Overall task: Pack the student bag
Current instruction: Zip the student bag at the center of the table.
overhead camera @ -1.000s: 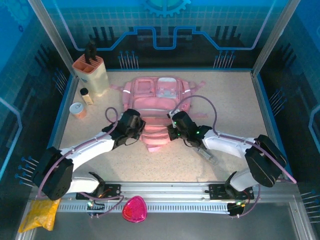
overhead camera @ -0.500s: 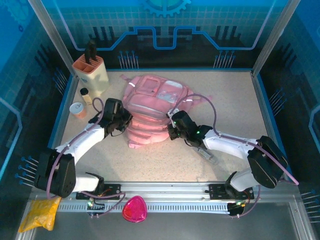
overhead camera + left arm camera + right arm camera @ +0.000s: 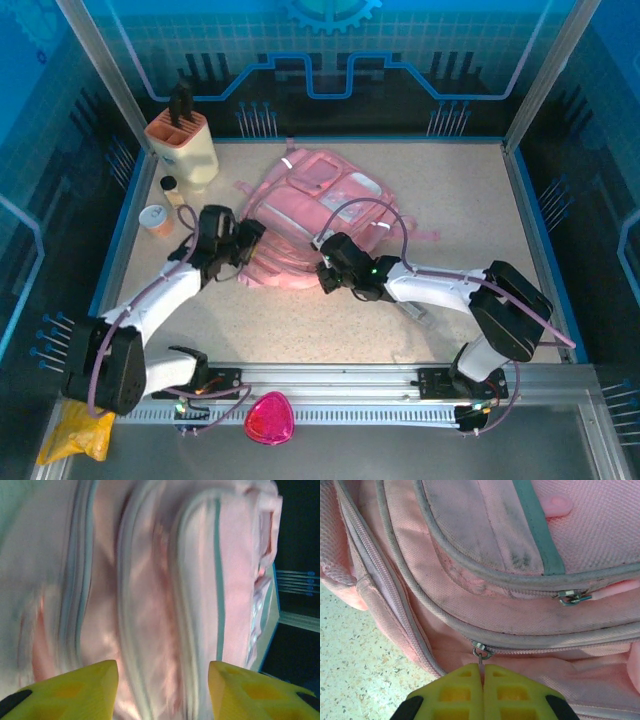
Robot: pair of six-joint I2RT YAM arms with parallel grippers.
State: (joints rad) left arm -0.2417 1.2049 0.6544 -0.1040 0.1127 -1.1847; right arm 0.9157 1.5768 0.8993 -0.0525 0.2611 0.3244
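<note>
Pink fabric student bag (image 3: 315,215) lies skewed on the speckled bench (image 3: 460,190); right hand (image 3: 482,672) pinched tight on a zipper pull (image 3: 482,655) at its near edge; left hand (image 3: 162,672) parted, holding nothing, just beside the bag's left side.

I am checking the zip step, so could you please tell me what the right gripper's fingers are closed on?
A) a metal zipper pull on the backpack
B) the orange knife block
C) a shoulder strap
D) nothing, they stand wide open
A: in the right wrist view, the right gripper has its yellow fingers pressed together on the small metal zipper pull of the pink student bag.
</note>
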